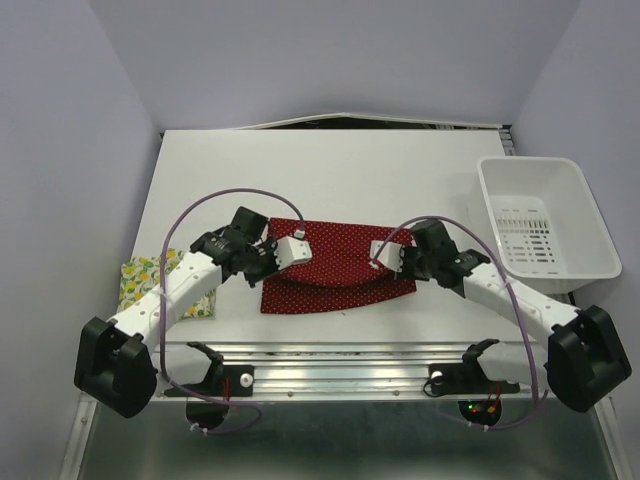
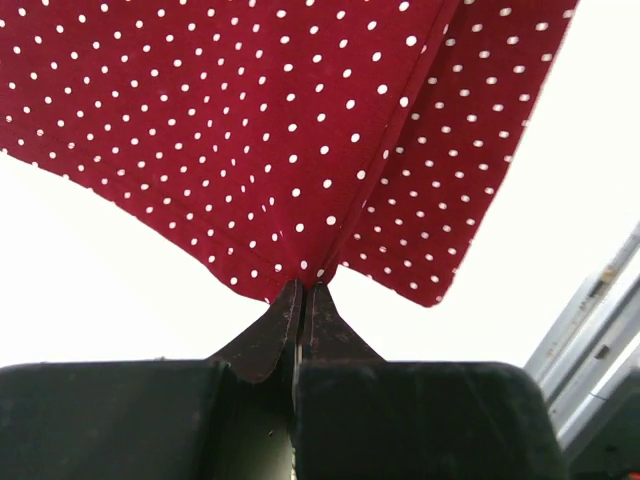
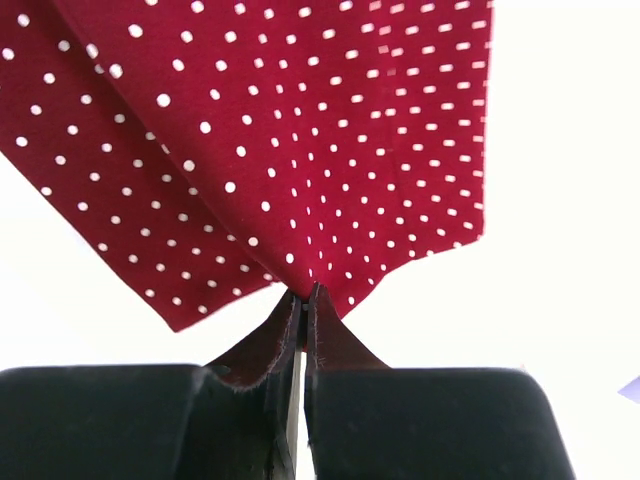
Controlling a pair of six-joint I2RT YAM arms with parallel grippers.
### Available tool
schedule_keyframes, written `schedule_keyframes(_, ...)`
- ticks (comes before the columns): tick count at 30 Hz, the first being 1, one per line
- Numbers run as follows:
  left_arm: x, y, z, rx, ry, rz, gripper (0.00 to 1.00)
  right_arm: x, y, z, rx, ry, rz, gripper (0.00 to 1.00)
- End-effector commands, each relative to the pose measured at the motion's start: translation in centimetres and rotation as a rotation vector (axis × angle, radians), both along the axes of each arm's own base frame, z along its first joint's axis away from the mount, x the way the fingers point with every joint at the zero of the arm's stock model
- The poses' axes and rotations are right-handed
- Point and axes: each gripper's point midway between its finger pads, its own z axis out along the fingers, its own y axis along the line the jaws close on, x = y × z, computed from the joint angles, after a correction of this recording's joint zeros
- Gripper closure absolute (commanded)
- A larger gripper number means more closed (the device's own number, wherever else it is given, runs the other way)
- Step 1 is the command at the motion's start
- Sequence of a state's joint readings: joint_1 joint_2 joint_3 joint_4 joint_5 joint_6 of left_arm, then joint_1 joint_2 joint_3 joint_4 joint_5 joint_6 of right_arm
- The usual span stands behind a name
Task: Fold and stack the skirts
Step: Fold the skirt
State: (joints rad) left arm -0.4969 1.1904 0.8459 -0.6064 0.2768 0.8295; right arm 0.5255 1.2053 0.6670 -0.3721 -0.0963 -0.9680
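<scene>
Skirt on the far left: lemon-print skirt (image 1: 137, 278), lying flat outboard of the left gripper and partly under that arm's forearm; neither gripper touches it.
Left gripper: left gripper (image 2: 303, 290), fingers pressed together and pinching the left side edge of the red dotted skirt (image 2: 250, 130); the cloth puckers at the tips and fans away ahead of them.
Skirt between the grippers: red dotted skirt (image 1: 335, 265), partly lifted off the table (image 1: 330, 170) and being folded over, one side edge at each gripper's tips.
Long axis: runs left to right, straight from one gripper to the other; the short way runs near to far.
Right gripper: right gripper (image 3: 303, 295), fingers pressed together and pinching the right side edge of the red dotted skirt (image 3: 300, 130); the cloth gathers into folds at the tips.
Nearer arm: neither, since each holds its own end.
Coming move, as a judgement: probably both grippers opening to let go of the red dotted skirt.
Beyond the right gripper: white bin (image 1: 530, 162), well apart to its outer side.
Writing or brands: none legible on the skirts, the bin or the arms.
</scene>
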Motion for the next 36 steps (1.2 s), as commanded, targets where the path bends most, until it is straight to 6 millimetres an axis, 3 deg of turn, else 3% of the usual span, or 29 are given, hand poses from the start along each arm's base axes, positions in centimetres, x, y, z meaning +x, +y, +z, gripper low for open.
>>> schedule_keyframes(1,-3.0,0.1,1.0,-0.009,0.093,-0.028,1.0,0.4,0.0,2.6,0.003,-0.052,0.003,0.99)
schedule_keyframes(6,-5.5,0.0,0.1,0.0,0.179,-0.087,1.0,-1.2,-1.2,1.0,-0.048,-0.04,0.04,0.99)
schedule_keyframes(9,-6.9,0.2,-2.0,0.036,0.241,-0.099,1.0,-1.9,-1.3,-0.5,-0.055,-0.01,0.055,0.99)
schedule_keyframes(11,-6.8,0.3,-3.4,0.072,0.253,-0.082,0.99,-2.0,-1.1,-1.2,-0.048,-0.001,0.059,0.99)
schedule_keyframes(16,-7.0,0.0,-4.7,0.096,0.292,-0.101,0.79,-2.3,-1.3,-3.1,-0.082,0.053,0.067,0.77)
schedule_keyframes(19,-7.1,0.0,-4.6,0.1,0.293,-0.114,0.67,-2.0,-1.3,-2.6,-0.073,0.038,0.046,0.42)
schedule_keyframes(20,-6.8,-0.2,-4.2,0.091,0.274,-0.122,0.61,-1.9,-1.3,-2.0,-0.066,0.026,0.043,0.34)
schedule_keyframes(24,-5.9,-0.8,-1.9,0.046,0.2,-0.128,0.53,-0.7,-1.1,0.3,-0.024,-0.015,-0.044,0.34)
schedule_keyframes(27,-4.9,-1.3,-0.8,0.038,0.183,-0.114,0.54,0.4,-0.8,2.0,-0.002,-0.047,-0.072,0.35)
schedule_keyframes(31,-2.2,-2.5,0.3,-0.029,0.138,-0.041,0.57,2.8,1.5,5.0,0.091,-0.059,-0.115,0.36)
schedule_keyframes(34,0.5,-2.8,0.4,-0.071,0.084,0.077,0.57,4.6,2.8,5.4,0.122,-0.027,-0.131,0.38)
schedule_keyframes(36,1.6,-3.4,-0.2,-0.091,0.088,0.141,0.57,4.9,4.0,3.8,0.137,0.044,-0.123,0.41)
